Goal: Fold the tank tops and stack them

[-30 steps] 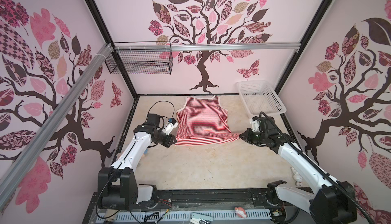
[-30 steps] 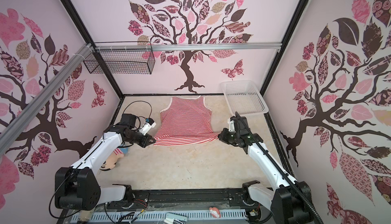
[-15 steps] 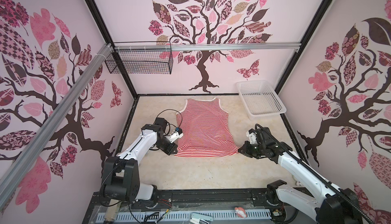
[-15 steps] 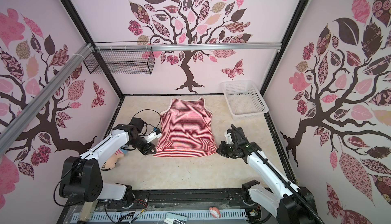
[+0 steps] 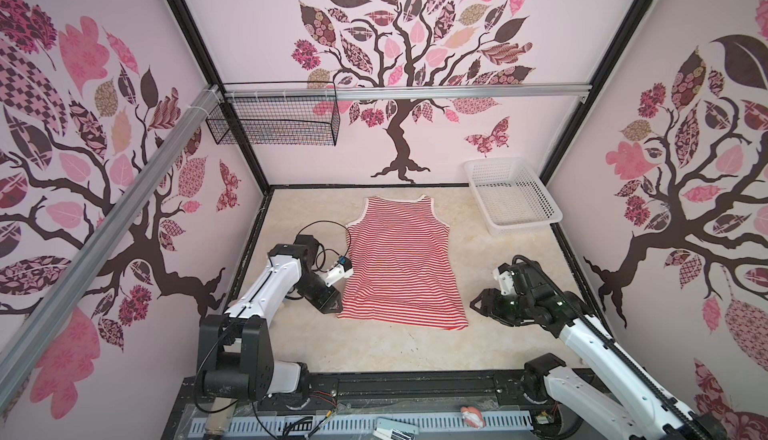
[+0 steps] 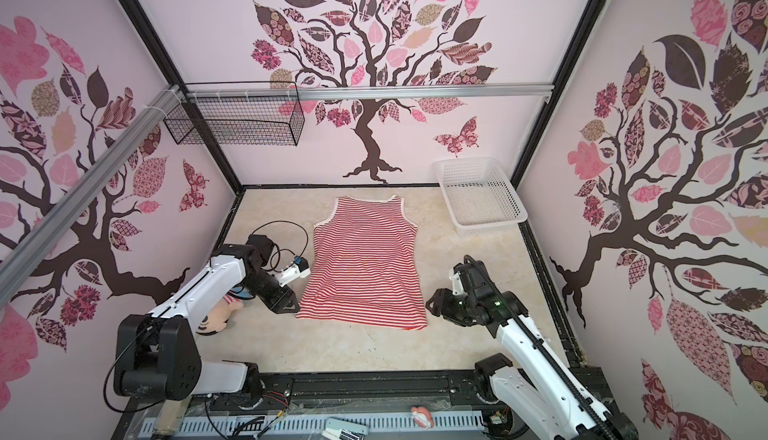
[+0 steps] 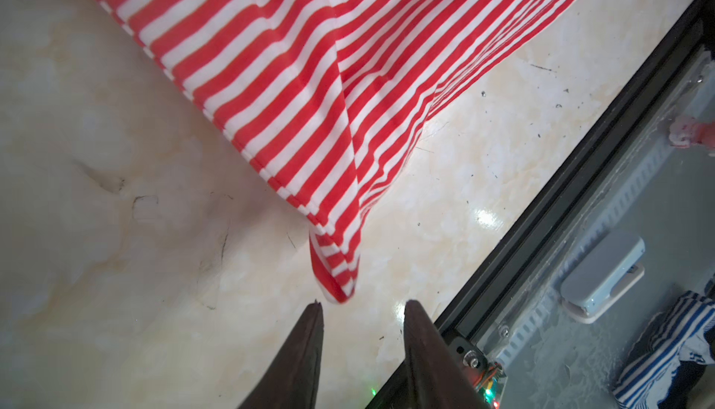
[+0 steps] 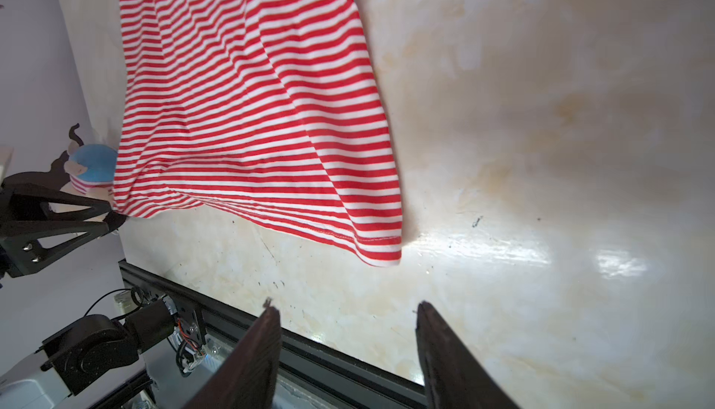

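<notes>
A single red-and-white striped tank top [image 5: 401,259] [image 6: 365,259] lies flat on the beige table, neck toward the back wall and hem toward the front. My left gripper [image 5: 332,307] [image 6: 286,307] is open at the hem's left corner. In the left wrist view that corner of the tank top [image 7: 309,78] sits just ahead of the left gripper [image 7: 361,302], with nothing between the fingers. My right gripper [image 5: 476,302] [image 6: 430,302] is open a short way right of the hem's right corner. The right wrist view shows the tank top [image 8: 251,97] apart from the right gripper [image 8: 344,304].
A white plastic basket [image 5: 494,162] stands at the back right corner. A black wire basket [image 5: 272,126] hangs on the back left wall. A plush doll [image 6: 220,313] lies under the left arm, and the plush doll [image 8: 94,167] also shows in the right wrist view. A black rail [image 5: 415,379] runs along the table's front edge.
Both grippers have drawn the hem toward the front, then opened and let go of its corners. The tank top now lies stretched out flat.
</notes>
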Action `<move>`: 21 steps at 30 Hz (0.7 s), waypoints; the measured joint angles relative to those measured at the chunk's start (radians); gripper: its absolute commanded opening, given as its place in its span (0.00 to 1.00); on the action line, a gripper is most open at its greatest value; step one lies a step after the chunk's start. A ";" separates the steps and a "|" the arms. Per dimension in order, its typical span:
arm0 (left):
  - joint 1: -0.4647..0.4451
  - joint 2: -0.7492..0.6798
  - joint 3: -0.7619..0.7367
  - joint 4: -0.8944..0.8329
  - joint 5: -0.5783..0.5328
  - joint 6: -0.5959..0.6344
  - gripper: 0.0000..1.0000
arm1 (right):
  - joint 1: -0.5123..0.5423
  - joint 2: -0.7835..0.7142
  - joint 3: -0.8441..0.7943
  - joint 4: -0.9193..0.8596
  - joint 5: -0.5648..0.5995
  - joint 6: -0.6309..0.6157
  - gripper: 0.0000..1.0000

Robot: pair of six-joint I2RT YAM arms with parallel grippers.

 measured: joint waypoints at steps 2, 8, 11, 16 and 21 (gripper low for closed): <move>0.005 0.032 0.046 -0.057 0.000 0.038 0.67 | 0.000 0.026 0.016 0.013 0.005 0.001 0.59; 0.032 0.150 0.145 -0.029 -0.029 0.010 0.67 | 0.020 0.168 0.014 0.097 0.004 0.008 0.50; 0.020 0.194 0.206 0.057 -0.040 -0.070 0.68 | 0.051 0.230 0.014 0.160 0.001 0.021 0.50; -0.042 0.336 0.356 0.179 -0.092 -0.185 0.68 | 0.119 0.349 0.020 0.214 0.037 0.032 0.59; -0.059 0.476 0.424 0.204 -0.100 -0.230 0.68 | 0.121 0.381 0.014 0.227 0.096 0.032 0.59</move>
